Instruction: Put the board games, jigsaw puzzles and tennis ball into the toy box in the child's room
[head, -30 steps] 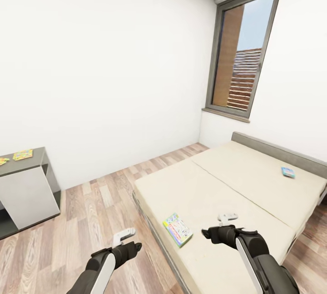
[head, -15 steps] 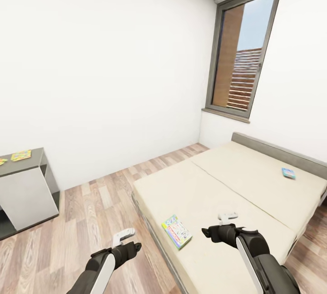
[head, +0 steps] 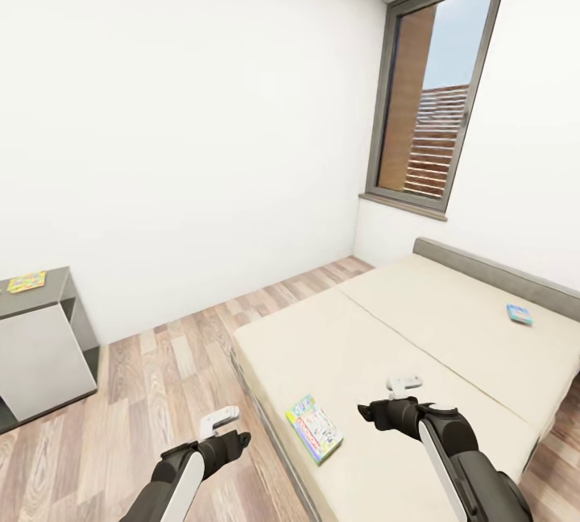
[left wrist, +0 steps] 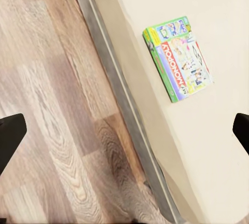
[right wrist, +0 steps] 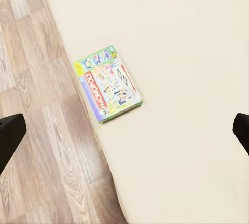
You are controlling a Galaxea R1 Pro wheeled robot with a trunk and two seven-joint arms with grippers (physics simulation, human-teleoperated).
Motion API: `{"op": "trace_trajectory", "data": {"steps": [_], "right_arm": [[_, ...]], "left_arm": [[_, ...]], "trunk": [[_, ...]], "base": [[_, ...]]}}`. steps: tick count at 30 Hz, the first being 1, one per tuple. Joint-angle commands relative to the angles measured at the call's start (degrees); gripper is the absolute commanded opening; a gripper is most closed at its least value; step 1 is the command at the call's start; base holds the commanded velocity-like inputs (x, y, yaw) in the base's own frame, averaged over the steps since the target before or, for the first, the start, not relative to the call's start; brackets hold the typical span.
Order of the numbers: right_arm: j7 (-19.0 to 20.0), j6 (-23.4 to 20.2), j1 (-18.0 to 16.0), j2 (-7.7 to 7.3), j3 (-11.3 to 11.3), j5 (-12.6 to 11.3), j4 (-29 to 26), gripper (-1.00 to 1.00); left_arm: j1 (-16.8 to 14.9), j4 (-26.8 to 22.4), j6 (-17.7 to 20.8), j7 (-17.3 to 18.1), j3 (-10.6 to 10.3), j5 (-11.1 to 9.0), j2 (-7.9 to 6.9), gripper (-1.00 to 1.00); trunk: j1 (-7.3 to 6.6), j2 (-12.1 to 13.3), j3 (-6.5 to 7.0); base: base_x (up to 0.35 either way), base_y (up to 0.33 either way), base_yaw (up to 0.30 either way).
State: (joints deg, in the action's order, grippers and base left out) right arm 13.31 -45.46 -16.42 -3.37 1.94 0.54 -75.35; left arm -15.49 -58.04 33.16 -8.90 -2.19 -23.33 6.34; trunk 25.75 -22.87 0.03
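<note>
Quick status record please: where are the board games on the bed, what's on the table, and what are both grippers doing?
near game: colourful Monopoly board game box, flat at the cream bed edge
far game: small blue board game box, near the headboard
table: grey table, with a yellow flat toy on top
left gripper: open, empty
right gripper: open, empty

The whole head view has moved a little forward, a camera move and not a move of the things. The grey table with white front [head: 40, 337] now sits further left at the frame edge, showing one flat yellow puzzle box [head: 26, 282] on top.
</note>
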Motion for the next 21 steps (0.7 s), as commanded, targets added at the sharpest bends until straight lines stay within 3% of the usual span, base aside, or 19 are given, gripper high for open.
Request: {"op": "trace_trajectory", "data": {"steps": [1, 11, 21], "right_arm": [[0.1, -0.2, 0.0, -0.04, 0.1, 0.1, -0.1, 1.00], [0.2, -0.2, 0.0, 0.04, 0.1, 0.0, -0.4, 1.00], [0.1, -0.2, 0.0, 0.10, 0.1, 0.0, -0.5, 1.00]], "left_arm": [[0.0, -0.1, 0.2, -0.5, -0.1, -0.6, -0.01, 1.00], [0.0, -0.1, 0.2, -0.5, 0.0, -0.7, -0.01, 1.00], [0.0, -0.1, 0.2, -0.5, -0.1, -0.6, -0.01, 1.00]], "trunk": [[0.03, 0.0, -0.03], [0.03, 0.0, -0.03], [0.03, 0.0, 0.09]], "base": [[0.069, -0.005, 0.000], [0.034, -0.002, 0.052], [0.009, -0.001, 0.209]]}}
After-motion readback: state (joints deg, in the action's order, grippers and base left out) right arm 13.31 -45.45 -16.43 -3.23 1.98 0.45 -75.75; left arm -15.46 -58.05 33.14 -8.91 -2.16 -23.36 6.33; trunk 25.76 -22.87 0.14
